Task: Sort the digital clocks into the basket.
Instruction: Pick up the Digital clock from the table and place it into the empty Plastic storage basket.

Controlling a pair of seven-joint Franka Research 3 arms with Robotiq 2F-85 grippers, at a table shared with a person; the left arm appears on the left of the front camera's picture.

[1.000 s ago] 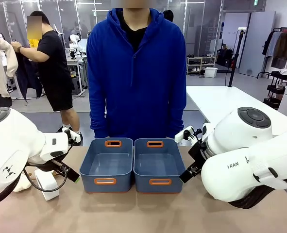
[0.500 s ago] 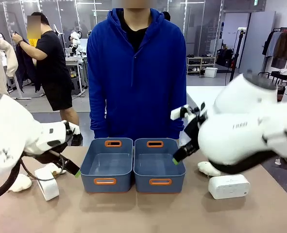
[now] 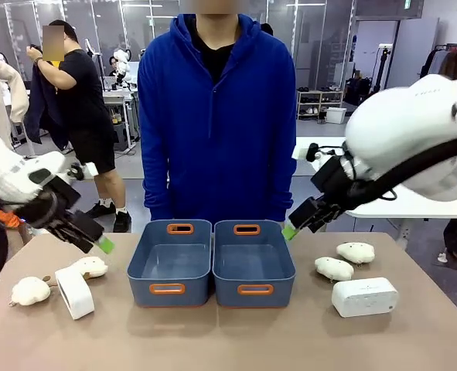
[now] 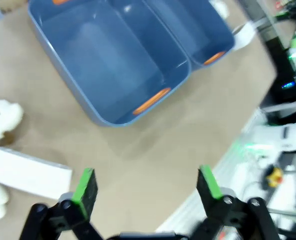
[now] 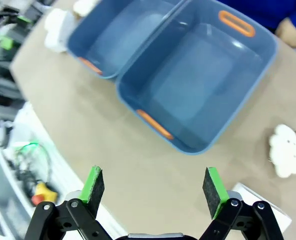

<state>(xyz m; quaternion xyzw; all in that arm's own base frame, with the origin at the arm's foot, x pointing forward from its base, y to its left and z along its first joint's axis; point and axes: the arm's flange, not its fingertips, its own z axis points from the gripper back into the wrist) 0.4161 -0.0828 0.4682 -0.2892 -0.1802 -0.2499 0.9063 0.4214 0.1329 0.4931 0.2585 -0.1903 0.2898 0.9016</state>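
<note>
Plush toys (image 3: 335,268) lie beside both digital clocks (image 3: 365,297), flanking the baskets (image 3: 193,293).

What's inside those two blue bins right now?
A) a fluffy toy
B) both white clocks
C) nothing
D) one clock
C: the left bin and the right bin both show bare floors; one clock lies left of them, the other clock to their right.

Clock (image 4: 30,172), left wrist view: was blurred and cropped by the picture's edge. Plush toy (image 4: 0,117) near it: likewise cropped. Second clock (image 5: 249,199): lay partly hidden behind the right gripper (image 5: 153,175).
</note>
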